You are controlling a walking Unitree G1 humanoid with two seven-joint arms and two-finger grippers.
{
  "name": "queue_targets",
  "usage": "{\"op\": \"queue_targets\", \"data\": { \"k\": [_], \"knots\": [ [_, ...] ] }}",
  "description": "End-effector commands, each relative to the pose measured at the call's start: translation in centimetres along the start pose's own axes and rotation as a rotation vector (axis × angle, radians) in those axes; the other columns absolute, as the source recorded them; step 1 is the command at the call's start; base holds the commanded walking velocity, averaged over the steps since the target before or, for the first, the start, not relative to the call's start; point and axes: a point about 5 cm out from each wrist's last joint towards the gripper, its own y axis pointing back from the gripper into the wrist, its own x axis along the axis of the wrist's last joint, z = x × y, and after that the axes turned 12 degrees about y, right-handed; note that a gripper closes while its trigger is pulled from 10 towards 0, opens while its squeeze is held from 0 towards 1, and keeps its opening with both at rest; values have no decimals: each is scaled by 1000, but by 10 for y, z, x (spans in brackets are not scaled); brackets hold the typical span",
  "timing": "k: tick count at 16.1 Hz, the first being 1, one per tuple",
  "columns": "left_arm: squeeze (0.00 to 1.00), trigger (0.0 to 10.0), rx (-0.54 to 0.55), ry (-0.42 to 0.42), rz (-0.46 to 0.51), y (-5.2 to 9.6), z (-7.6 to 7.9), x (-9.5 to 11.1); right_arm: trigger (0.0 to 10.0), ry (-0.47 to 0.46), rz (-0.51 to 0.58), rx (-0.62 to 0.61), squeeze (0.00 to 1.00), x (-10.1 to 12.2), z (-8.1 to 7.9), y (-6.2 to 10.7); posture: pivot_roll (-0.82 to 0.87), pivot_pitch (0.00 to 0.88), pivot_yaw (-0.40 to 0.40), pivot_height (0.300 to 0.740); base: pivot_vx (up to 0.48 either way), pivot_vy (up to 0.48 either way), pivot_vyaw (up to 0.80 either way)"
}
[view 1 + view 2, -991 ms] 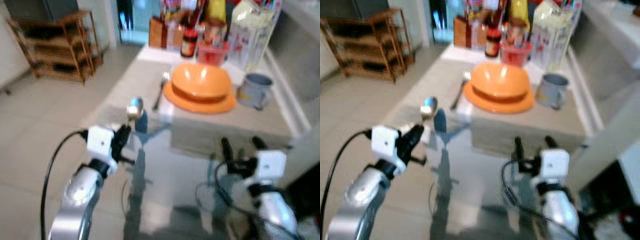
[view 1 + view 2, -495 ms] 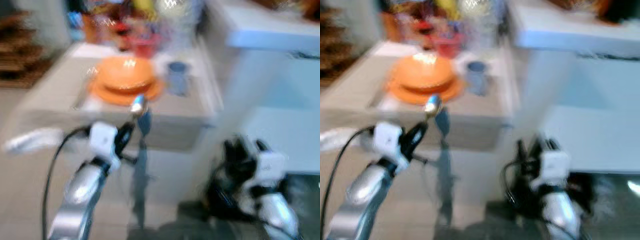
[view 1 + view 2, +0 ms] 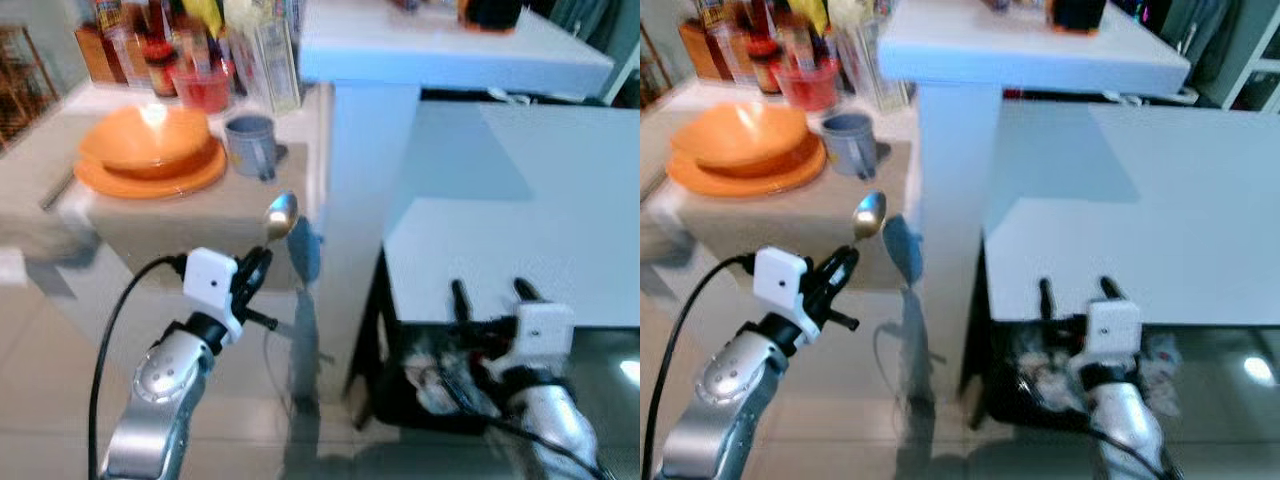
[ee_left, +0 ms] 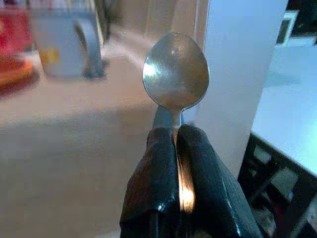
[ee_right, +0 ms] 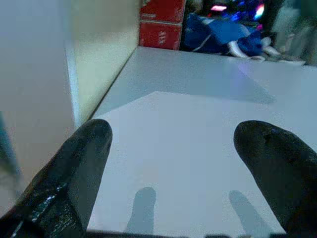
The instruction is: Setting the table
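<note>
Beside the beige table, left gripper clamps a metal spoon upright, while right gripper hangs spread before the white tabletop

one metal spoon, one orange bowl, one orange plate under it, one grey mug, one red cup, one white table and two black-fingered grippers, left gripper and right gripper.

The spoon handle is hidden inside the left gripper. Behind the orange bowl, the blurry jars are cut off by the edge.
</note>
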Motion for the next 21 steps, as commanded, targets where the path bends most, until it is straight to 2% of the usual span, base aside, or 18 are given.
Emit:
{"op": "queue_targets", "data": {
  "k": [1, 5, 11, 16, 21],
  "knots": [
    [0, 0, -3, -14, 29, -3, 0, 7, 10000, 7, 11, -9, 0, 0, 5, -1, -105, 0, 4, 740, 0, -469, 0],
    [0, 0, -4, -32, 25, -12, -3, 9, 10000, 11, 17, -8, 0, -1, 5, -3, -108, 0, 13, 740, 0, -480, 0],
    [0, 0, -2, -35, -5, -15, -7, 4, 10000, 5, 12, -7, 0, -4, 1, 0, -119, 0, 21, 740, 0, -480, 0],
    [0, 0, 2, -49, -20, -22, -11, 3, 10000, 10, 38, -7, 0, 9, -2, -1, -127, 0, 23, 740, 0, -480, 0],
    [0, 0, 7, -60, -13, -24, -16, 4, 10000, 8, 35, -6, 0, 9, -3, -2, -123, 0, 31, 740, 65, -384, 0]
  ]
}}
